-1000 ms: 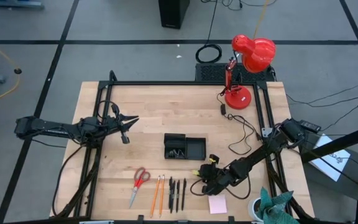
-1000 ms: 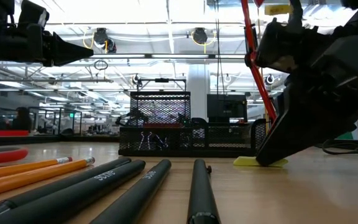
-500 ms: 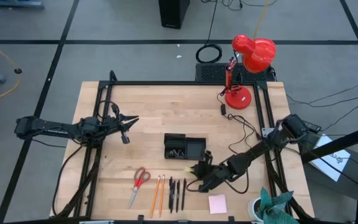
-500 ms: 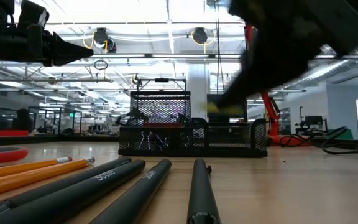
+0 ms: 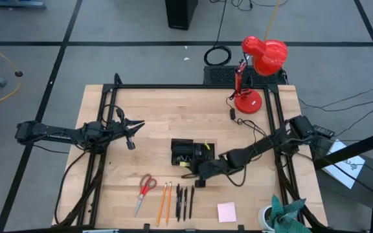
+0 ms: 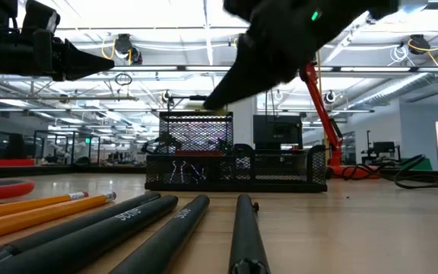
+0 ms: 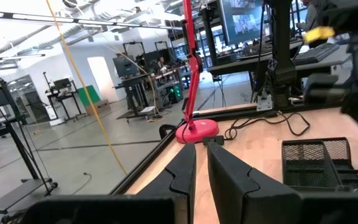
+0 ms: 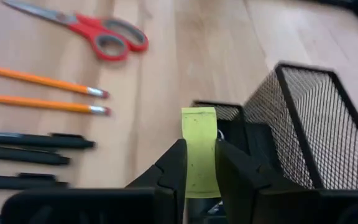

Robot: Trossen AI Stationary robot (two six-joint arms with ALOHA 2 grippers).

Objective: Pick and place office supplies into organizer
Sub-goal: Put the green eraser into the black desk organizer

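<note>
Right tool gripping yellow block, above organizer front edge

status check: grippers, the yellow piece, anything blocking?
Right gripper shut on yellow block, beside organizer. Left gripper idle, table's left side. Nothing blocking.

Grey floor with dark seams, ceiling lights overhead
</note>
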